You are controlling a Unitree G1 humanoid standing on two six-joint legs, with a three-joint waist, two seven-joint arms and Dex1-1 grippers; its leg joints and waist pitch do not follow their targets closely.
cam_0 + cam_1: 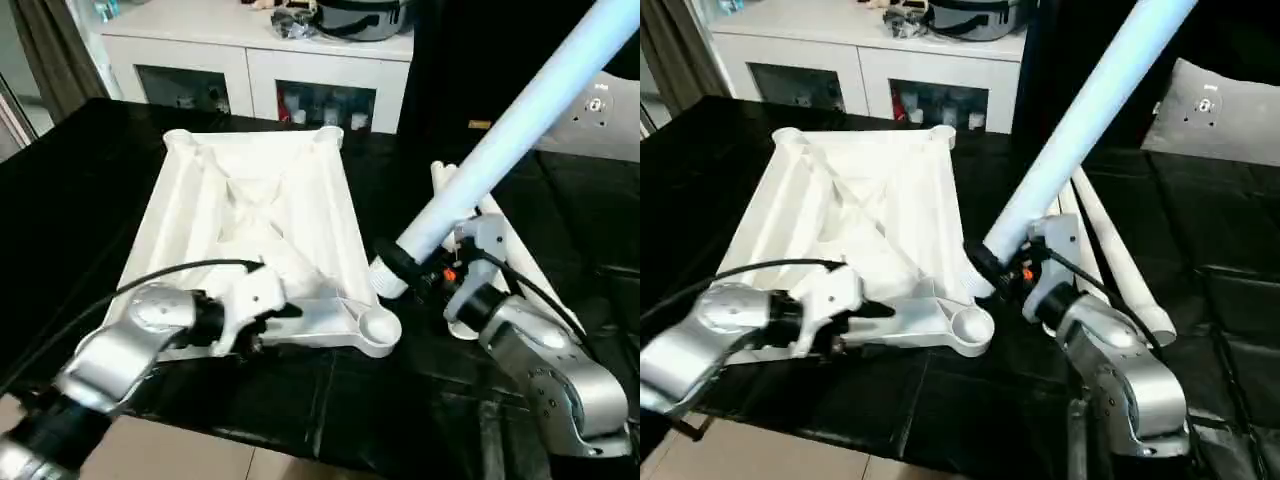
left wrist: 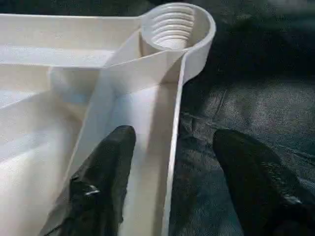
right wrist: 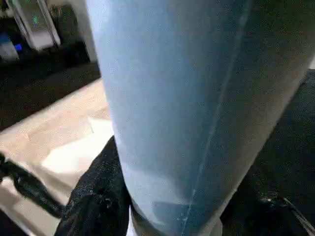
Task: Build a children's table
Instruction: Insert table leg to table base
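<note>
While the white tabletop [image 1: 255, 220] lies underside up on the black surface [image 1: 80, 200], its near right corner socket [image 1: 380, 325] faces up, empty. Right gripper [image 1: 400, 268] is clamped around the thick end of a long white leg [image 1: 520, 120], tilted up and away, its end just beside that socket. Spare legs [image 1: 1110, 250] lie right of the tabletop. Left gripper [image 2: 170, 147] is spread, fingers [image 2: 106, 172] straddling the near rim, not pinching it.

The light is bright. The white tabletop [image 1: 255, 215] glares so its ridges fade. The black desk [image 1: 70, 190] stays dark. The leg [image 3: 197, 108] looks blue, blurry and shadowed up close.
</note>
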